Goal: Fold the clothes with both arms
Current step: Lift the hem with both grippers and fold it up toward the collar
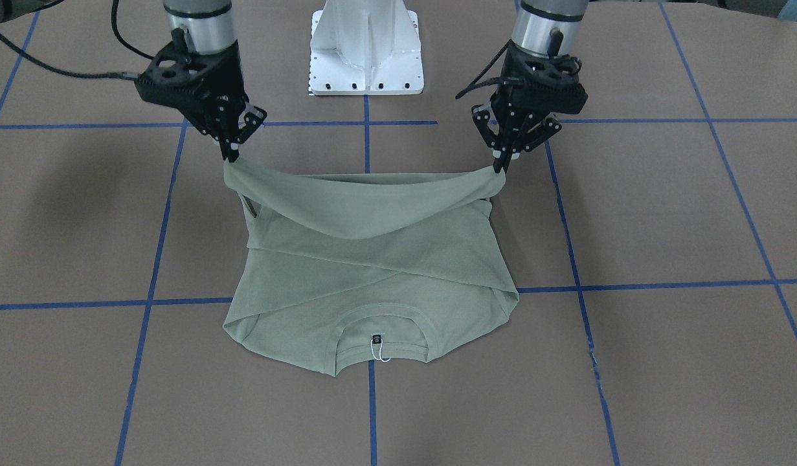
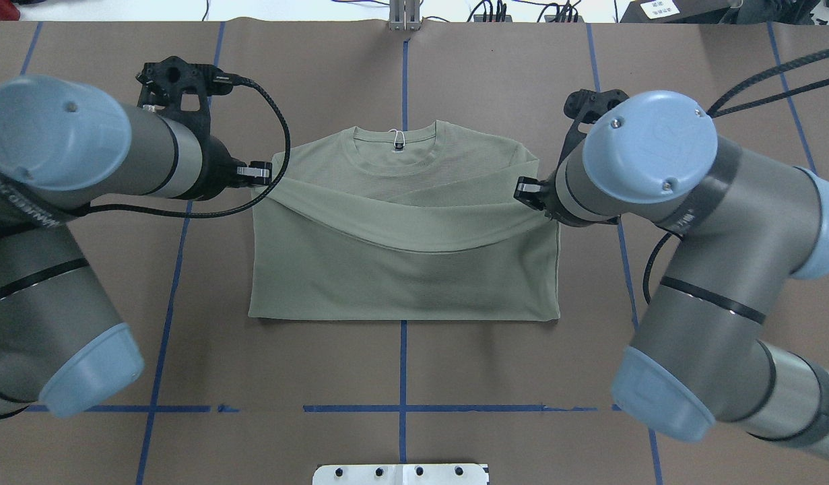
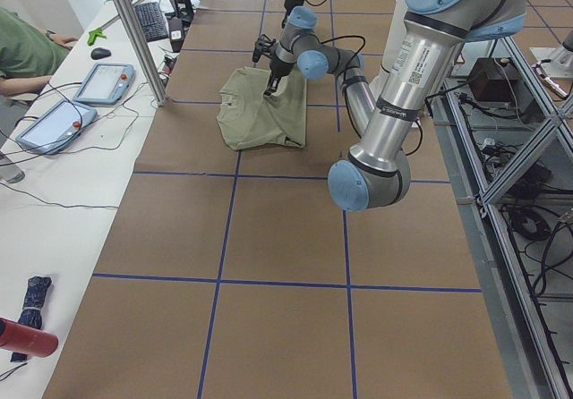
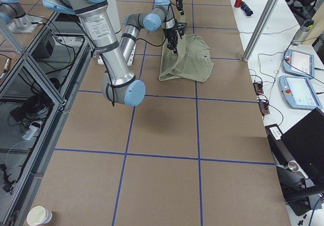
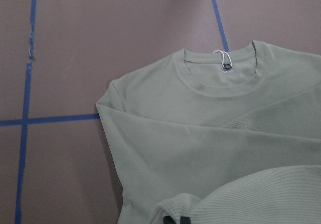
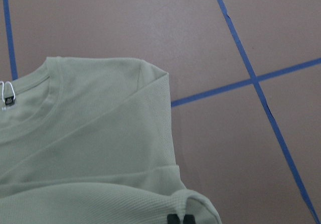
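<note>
Left arm (image 2: 84,158) and right arm (image 2: 690,202) reaching forward, well apart, left gripper (image 1: 500,167) and right gripper (image 1: 232,157) pointing down, each pinched closed on a shirt (image 1: 372,272) corner.

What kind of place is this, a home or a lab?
Likely a robotics lab: left arm and right arm over a tape-gridded table, teach pendants on the side bench, aluminium post.
</note>
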Robot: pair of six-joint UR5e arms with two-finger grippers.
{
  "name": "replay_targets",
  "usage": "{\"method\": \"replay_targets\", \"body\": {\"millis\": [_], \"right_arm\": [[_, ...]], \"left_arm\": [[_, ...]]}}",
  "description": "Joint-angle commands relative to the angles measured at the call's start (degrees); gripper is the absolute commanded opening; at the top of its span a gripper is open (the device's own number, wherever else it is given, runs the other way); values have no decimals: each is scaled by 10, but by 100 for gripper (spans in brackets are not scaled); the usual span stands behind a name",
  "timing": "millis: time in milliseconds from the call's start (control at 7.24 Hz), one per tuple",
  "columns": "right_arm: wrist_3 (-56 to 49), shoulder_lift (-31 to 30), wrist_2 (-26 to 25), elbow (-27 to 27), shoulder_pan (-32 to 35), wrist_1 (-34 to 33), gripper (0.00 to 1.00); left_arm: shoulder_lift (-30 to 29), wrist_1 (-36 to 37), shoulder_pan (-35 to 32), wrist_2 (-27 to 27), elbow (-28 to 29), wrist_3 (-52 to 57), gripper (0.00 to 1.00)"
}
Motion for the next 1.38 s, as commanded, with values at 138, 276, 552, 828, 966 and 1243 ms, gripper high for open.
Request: {"method": "replay_targets", "body": {"millis": [138,276,552,828,966,1243], "right_arm": [[-46,97,3,-236,64,98,0],[-51,102,3,-283,73,137,0],[-56,110,3,-375,86,232,0],[-74,119,11,-389,101,235,0],[-76,119,12,-393,101,235,0],[-77,121,11,-399,93,236,0]], "left_arm": [[-40,-156,-28,4,204,7,0],[-64,-191,-28,18,263,7,0],[-71,-245,-40,26,331,19,0],[-72,-244,-62,26,335,45,0],[-72,-244,-62,26,338,45,0],[-82,-245,-61,26,359,45,0]]}}
